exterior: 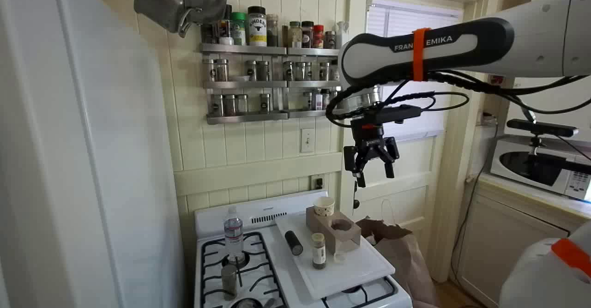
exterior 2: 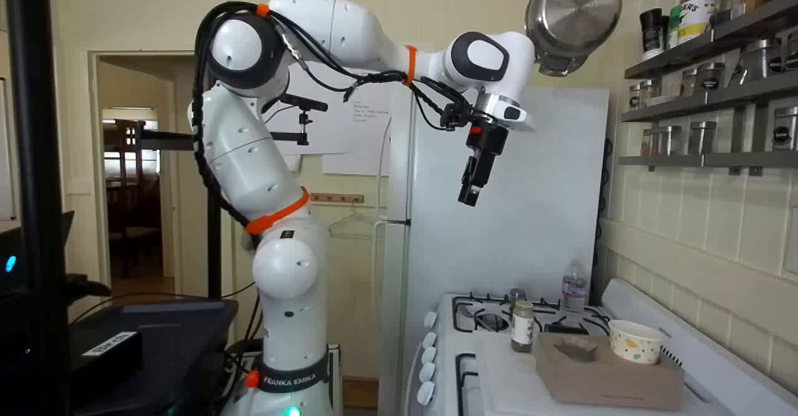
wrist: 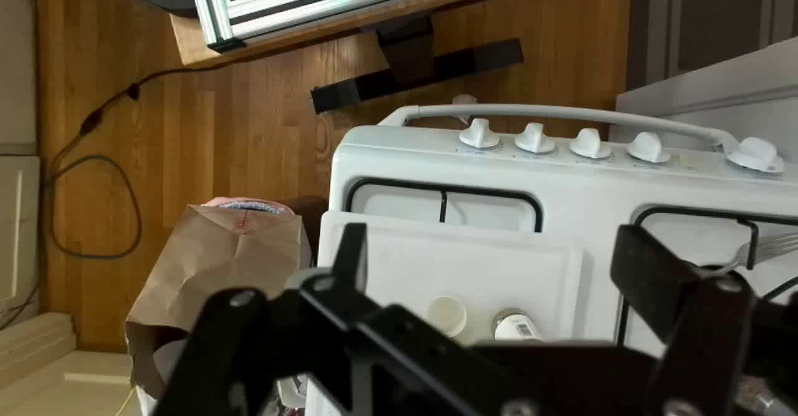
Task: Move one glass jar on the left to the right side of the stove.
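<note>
The glass jar (exterior: 229, 281) stands upright on the left side of the stove (exterior: 291, 280), left of and well below the gripper (exterior: 376, 175), whose fingers (wrist: 354, 251) are wide apart with nothing between, so I think the next move should go left and down

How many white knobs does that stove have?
5. In the wrist view, along the front edge of the stove, left to right: first knob, second knob, third knob, fourth knob, then, after a wider gap, fifth knob. An exterior view shows five too; likely none hidden.
</note>
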Tool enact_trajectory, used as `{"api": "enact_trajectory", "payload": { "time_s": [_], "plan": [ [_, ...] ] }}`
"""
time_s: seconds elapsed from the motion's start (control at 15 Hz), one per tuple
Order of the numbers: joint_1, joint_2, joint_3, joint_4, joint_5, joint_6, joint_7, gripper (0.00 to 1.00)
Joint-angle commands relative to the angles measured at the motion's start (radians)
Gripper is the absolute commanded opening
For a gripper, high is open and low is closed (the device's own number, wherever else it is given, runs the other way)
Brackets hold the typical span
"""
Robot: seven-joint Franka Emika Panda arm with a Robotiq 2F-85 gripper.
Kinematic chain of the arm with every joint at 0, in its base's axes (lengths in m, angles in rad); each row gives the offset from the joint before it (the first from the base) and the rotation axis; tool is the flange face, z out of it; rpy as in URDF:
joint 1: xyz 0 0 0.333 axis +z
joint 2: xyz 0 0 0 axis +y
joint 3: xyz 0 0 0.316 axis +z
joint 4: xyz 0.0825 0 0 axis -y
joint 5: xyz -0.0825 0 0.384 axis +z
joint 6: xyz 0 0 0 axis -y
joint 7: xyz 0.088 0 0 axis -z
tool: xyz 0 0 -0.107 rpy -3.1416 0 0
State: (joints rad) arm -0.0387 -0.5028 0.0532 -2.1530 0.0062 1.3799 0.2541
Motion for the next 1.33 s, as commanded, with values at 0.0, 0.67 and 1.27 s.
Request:
{"api": "enact_trajectory", "payload": {
  "time_s": [0.0,0.67,1.27],
  "plan": [
    [0.0,0.001,0.0,0.003,0.0,-0.003,0.0,1.0],
    [0.0,0.001,0.0,0.003,0.0,-0.003,0.0,1.0],
    [0.004,0.067,0.038,-0.012,-0.011,0.104,0.064,1.0]
  ]
}}
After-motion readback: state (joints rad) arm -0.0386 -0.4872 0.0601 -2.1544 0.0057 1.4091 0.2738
